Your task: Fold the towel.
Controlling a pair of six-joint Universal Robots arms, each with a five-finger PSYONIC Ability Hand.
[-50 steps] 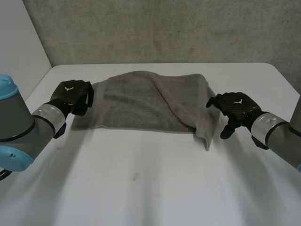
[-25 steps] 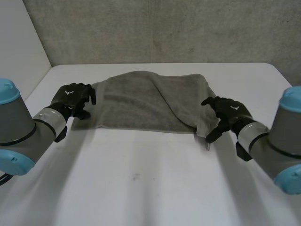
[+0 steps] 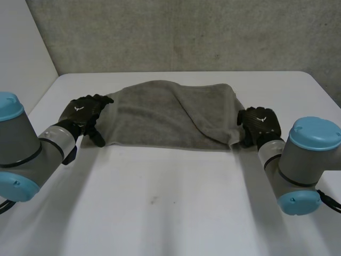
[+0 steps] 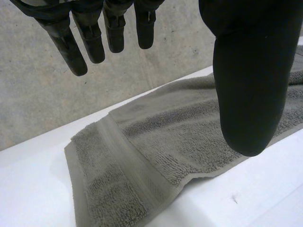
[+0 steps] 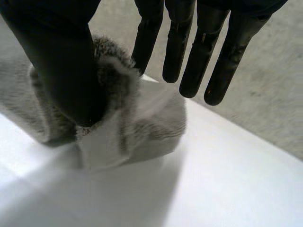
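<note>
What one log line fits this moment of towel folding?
towel: spread on table | left hand: open, at left end | right hand: open, at right end

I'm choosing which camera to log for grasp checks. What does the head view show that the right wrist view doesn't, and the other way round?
Head view adds: the whole towel spread across the white table, the left hand at its left end, plus the left arm and right arm. Right wrist view adds: a close look at the right hand, its fingers straight, with the towel's bunched end lying between them and the thumb. Shared: the right hand at the towel's right end, the table and the grey wall behind.
</note>
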